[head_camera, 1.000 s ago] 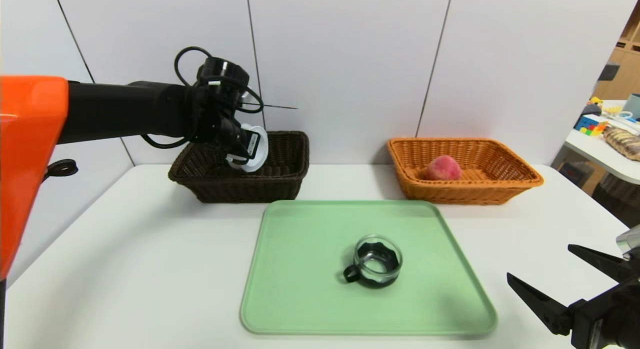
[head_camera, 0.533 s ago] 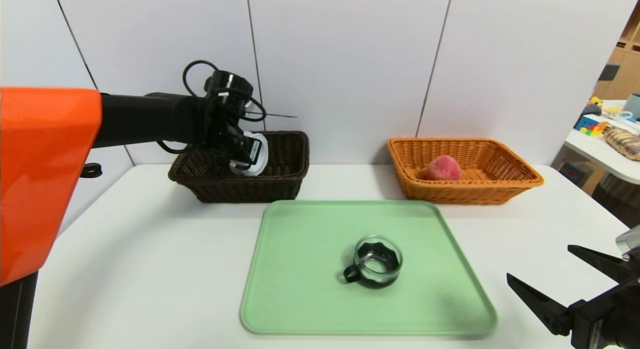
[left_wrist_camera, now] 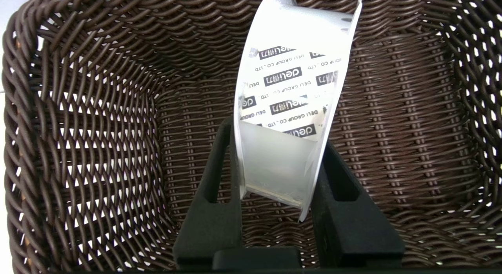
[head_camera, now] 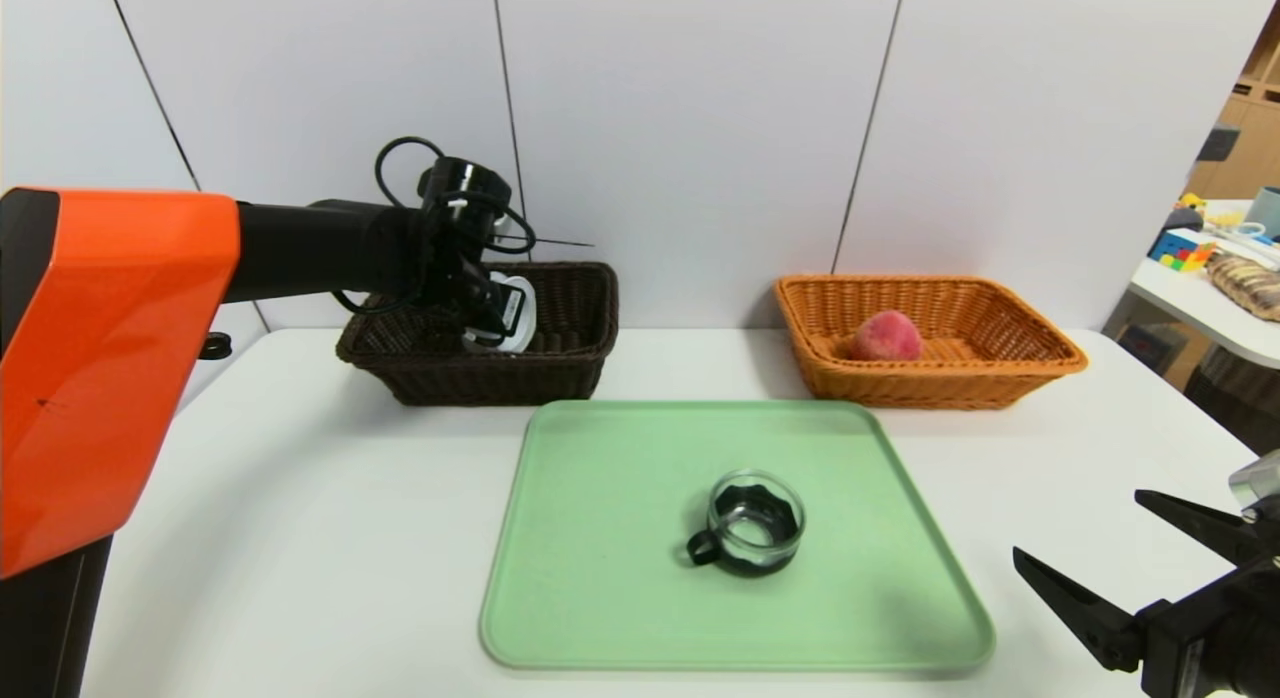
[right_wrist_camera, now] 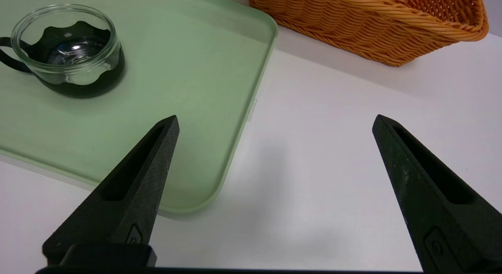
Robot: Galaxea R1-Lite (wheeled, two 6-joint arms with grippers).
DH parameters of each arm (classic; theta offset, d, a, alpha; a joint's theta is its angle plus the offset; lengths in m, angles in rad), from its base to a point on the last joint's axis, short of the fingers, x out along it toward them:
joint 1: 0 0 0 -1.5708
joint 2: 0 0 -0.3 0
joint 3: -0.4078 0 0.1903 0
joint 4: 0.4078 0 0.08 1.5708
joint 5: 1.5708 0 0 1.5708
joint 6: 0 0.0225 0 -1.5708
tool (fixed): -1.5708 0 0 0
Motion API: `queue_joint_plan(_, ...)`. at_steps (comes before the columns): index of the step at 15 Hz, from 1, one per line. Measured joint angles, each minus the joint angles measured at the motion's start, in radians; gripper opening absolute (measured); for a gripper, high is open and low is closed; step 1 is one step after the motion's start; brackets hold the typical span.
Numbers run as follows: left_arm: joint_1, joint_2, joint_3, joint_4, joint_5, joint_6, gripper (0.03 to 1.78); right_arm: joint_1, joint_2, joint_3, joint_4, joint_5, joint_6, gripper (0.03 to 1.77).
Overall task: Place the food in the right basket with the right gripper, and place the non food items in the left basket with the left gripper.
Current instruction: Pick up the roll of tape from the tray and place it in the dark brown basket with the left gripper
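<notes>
Reaching forward and tilted down, the left tool (head_camera: 497,318) grips the white band (left_wrist_camera: 288,109) inside the dark basket (head_camera: 560,363).

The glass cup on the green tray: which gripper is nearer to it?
Right. The right gripper hangs open beside the tray, near the glass cup; the left gripper is over the dark basket.

Head overview; two close wrist views
</notes>
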Motion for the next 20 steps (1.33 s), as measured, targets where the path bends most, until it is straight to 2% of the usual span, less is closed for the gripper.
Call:
queue_joint_plan(14,0.007,-0.006,-0.002,-0.003,0.001,-0.004,0.5,0.0,0.003,-0.001,0.0,-0.001,-0.008,1.7)
queue_joint_plan(17,0.007,-0.01,-0.005,-0.006,0.0,-0.009,0.87,0.0,0.003,0.001,0.0,-0.001,-0.008,1.7)
queue_joint_plan(20,0.008,-0.016,-0.006,-0.005,-0.002,-0.009,1.14,0.0,0.003,0.002,0.0,-0.001,-0.009,1.7)
